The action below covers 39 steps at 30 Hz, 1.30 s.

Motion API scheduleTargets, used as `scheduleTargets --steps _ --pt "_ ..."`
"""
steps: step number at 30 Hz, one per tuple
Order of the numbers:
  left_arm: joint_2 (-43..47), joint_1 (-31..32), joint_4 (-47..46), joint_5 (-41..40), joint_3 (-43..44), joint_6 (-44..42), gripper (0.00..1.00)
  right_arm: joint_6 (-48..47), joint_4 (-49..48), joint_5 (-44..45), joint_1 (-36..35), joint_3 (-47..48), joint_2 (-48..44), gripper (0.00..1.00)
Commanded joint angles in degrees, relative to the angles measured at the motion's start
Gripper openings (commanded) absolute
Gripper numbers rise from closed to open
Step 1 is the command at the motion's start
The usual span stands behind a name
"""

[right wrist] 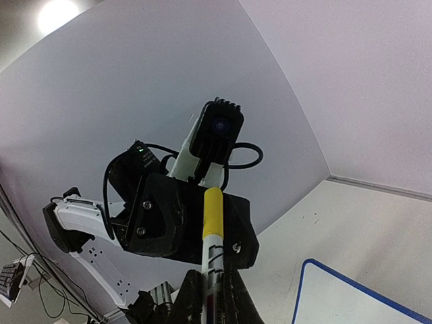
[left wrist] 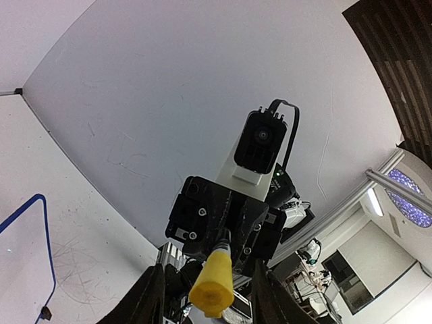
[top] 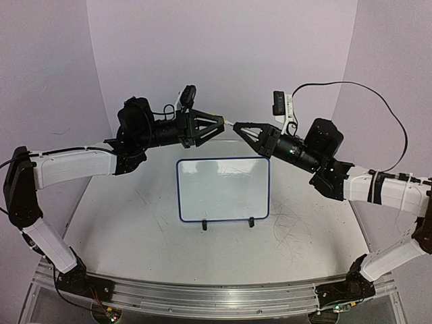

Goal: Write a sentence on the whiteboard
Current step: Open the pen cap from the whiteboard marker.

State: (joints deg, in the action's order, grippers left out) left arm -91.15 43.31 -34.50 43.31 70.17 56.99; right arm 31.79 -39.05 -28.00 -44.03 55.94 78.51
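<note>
The whiteboard (top: 223,192), white with a thin blue frame, stands on the table under both grippers; one corner of it shows in the left wrist view (left wrist: 23,263) and in the right wrist view (right wrist: 358,304). No sentence is visible on it. My right gripper (top: 237,127) (right wrist: 212,277) is shut on a white marker (right wrist: 214,253), held level in the air with its yellow cap (right wrist: 212,212) pointing left. My left gripper (top: 221,126) (left wrist: 210,270) faces it. The yellow cap (left wrist: 213,280) lies between the left jaws, with a gap on each side.
The white tabletop (top: 135,223) is scuffed with grey scratch marks. The board rests on two small black feet (top: 204,225) near the table's middle. A purple-white backdrop wall (top: 223,54) rises behind. Both arm bases sit on the metal rail (top: 202,297) at the near edge.
</note>
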Motion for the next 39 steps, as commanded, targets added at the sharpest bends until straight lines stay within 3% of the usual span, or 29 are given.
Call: scheduleTargets --steps 1,4,14,19,26,39 --pt "1.7 0.0 -1.3 -1.7 2.4 -1.5 0.48 0.1 -1.3 -1.1 -0.1 2.3 0.2 0.00" --pt "2.3 0.0 -1.2 -2.5 2.0 -1.9 0.47 0.2 -0.9 -1.3 -0.1 2.1 0.4 0.00" --pt "3.2 0.0 -1.2 -4.6 0.9 -1.9 0.28 0.3 -0.6 -1.6 -0.1 1.6 0.3 0.00" --pt "3.3 0.0 -1.2 -4.7 0.6 -1.7 0.24 0.4 -0.4 -1.5 -0.1 1.4 0.0 0.00" --pt "2.3 0.0 -1.3 -3.1 1.3 -0.8 0.28 0.2 -0.4 -0.9 -0.1 2.1 0.2 0.00" --pt "2.0 0.1 -1.3 -2.1 1.7 -1.1 0.22 0.2 -0.3 -0.1 -0.1 2.5 0.6 0.00"
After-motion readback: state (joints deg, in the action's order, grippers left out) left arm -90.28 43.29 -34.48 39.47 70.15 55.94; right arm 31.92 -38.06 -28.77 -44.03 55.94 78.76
